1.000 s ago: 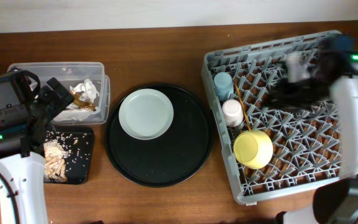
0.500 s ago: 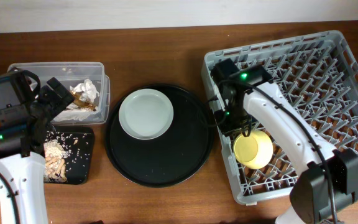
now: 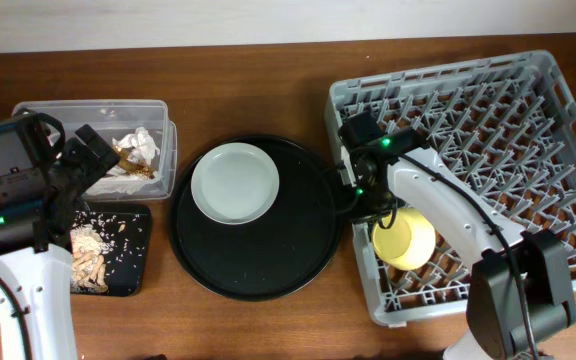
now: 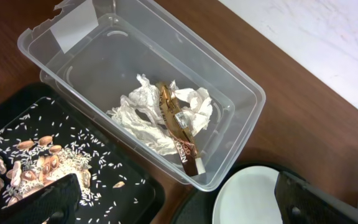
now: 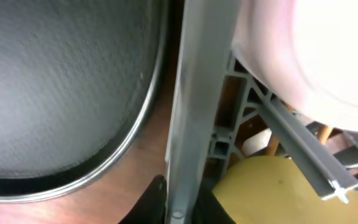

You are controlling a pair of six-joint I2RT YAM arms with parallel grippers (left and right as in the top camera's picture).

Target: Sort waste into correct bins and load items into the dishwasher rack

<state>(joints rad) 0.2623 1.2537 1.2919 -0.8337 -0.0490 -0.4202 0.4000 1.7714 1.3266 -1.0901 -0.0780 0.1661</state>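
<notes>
The grey dishwasher rack (image 3: 488, 130) fills the right side. My right gripper (image 3: 361, 203) is down at its left wall, and in the right wrist view the gripper (image 5: 179, 200) has one jaw on each side of that wall (image 5: 194, 112), shut on it. The yellow bowl (image 3: 405, 240) and the pink cup (image 5: 316, 50) lie in the rack beside it. The blue cup is hidden under the arm. The pale plate (image 3: 234, 182) lies on the round tray. My left gripper (image 4: 179, 211) is open and empty above the clear box (image 4: 241, 93), which holds napkins (image 4: 142, 115) and foil wrapper (image 4: 178, 127).
The shallow black tray (image 3: 133, 225) below the clear box holds food scraps (image 3: 88, 258) and scattered rice. The large round black tray (image 3: 268, 270) sits between the bins and the rack. A bit of wooden chopstick (image 5: 271, 144) shows under the rack's bars.
My right arm swung from above the middle of the rack to its left wall and closed on it. The rack's near left corner has shifted slightly left. The left arm has not moved.
</notes>
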